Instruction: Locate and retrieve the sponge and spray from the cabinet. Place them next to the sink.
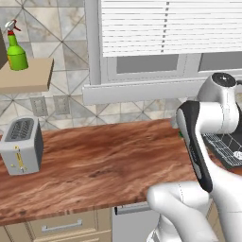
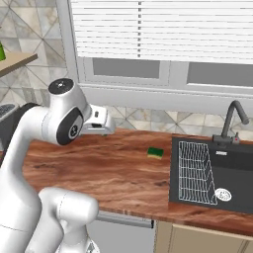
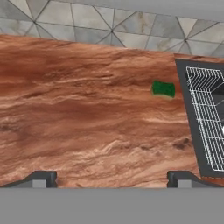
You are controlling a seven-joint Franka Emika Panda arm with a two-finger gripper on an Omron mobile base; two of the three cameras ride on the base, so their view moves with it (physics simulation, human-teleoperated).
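Meanwhile, the end effector [image 3: 112, 177] hangs spread above bare counter [image 3: 78, 122], sponge [image 3: 163, 89] lying near the sink [image 3: 192, 127] edge.

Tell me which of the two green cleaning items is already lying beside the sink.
The sponge: a small flat green pad on the wooden counter just left of the sink. The spray stands upright on the tan side shelf.

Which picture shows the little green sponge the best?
The hand view: the sponge lies in plain sight on the wooden counter, just left of the sink. The right base view shows it smaller. In the left base view the arm hides nearly all of it.
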